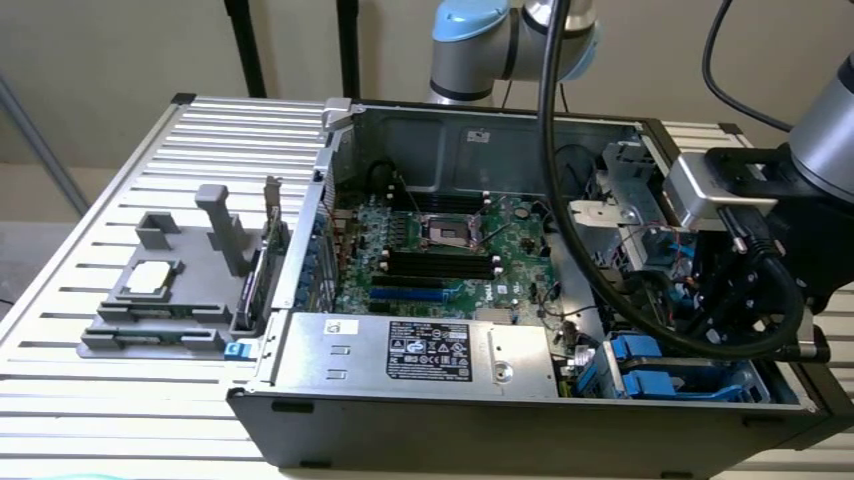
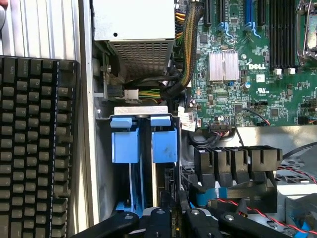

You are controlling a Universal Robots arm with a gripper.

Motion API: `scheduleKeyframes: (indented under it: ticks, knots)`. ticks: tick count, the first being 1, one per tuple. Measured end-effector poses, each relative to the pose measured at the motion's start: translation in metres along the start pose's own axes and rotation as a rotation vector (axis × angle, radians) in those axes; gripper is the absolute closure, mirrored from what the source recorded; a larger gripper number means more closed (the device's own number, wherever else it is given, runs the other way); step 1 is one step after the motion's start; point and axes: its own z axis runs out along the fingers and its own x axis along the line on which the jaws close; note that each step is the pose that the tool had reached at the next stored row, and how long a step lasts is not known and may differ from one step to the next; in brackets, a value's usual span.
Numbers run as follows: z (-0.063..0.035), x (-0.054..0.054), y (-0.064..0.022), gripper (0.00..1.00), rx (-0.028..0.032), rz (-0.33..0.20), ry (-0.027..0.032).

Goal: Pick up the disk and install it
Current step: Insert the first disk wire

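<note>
The disk (image 2: 164, 146) stands on edge inside the drive bay at the corner of the open computer case (image 1: 441, 425), its bright blue carrier facing the wrist camera and a thin silver-grey edge showing just beside the blue plastic. In the exterior view the disk (image 1: 635, 351) sits low in the case at that view's right, close to the front wall. A second blue carrier (image 2: 125, 145) stands just beside it in the same bay, on the side nearer the case wall.

The end effector (image 2: 173, 214) is lined up with the disk's end and very near it; whether it touches or grips the disk is not clear, and I cannot tell whether it is clenched or released. In the exterior view the black end effector (image 1: 727, 310) hangs down into the case directly over the bay, carried by the grey arm (image 1: 830, 130).

Next to the bay lies the silver power supply (image 1: 414, 350) with its black-and-white label, a bundle of wires leaving it. Beyond that is the green motherboard (image 1: 441, 250). A black keyboard (image 2: 34, 148) lies outside the case wall. The case rests on a slatted metal bench (image 1: 120, 410), where a grey fixture (image 1: 160, 300) holds a small square chip (image 1: 150, 276), well apart from the disk.
</note>
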Motion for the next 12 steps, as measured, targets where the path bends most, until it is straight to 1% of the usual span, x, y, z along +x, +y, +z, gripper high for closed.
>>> scheduleKeyframes:
  ticks: [12]
  knots:
    - [0.0019,0.0000,-0.0007,0.83,0.0000,0.000,0.0003]
